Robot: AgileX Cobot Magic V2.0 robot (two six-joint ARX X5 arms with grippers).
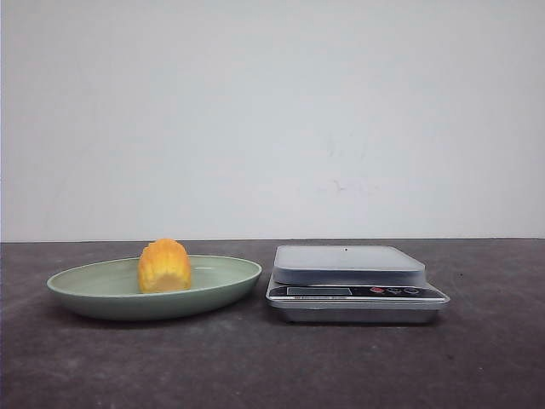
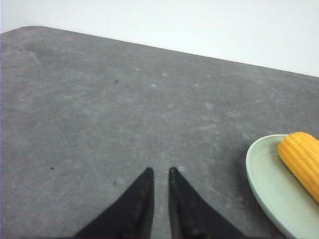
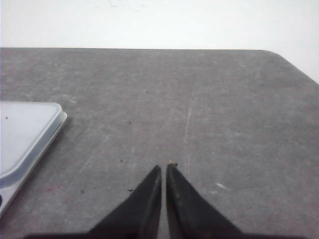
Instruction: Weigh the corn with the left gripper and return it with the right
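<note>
Left wrist view puts the left gripper (image 2: 160, 172) nearest, its dark fingers drawn almost together over bare table (image 2: 124, 114) and holding nothing, while the right gripper (image 3: 164, 168) sits likewise nearly closed and empty beside the scale (image 1: 353, 281). Farther off, the corn (image 1: 164, 267) lies in the green plate (image 1: 230, 285), well apart from both grippers, so the weighing has not begun. My worry is that the ribbed, rounded cob could roll or squirt out of a pinch taken off-centre, or drag the shallow plate toward the neighbouring scale.
</note>
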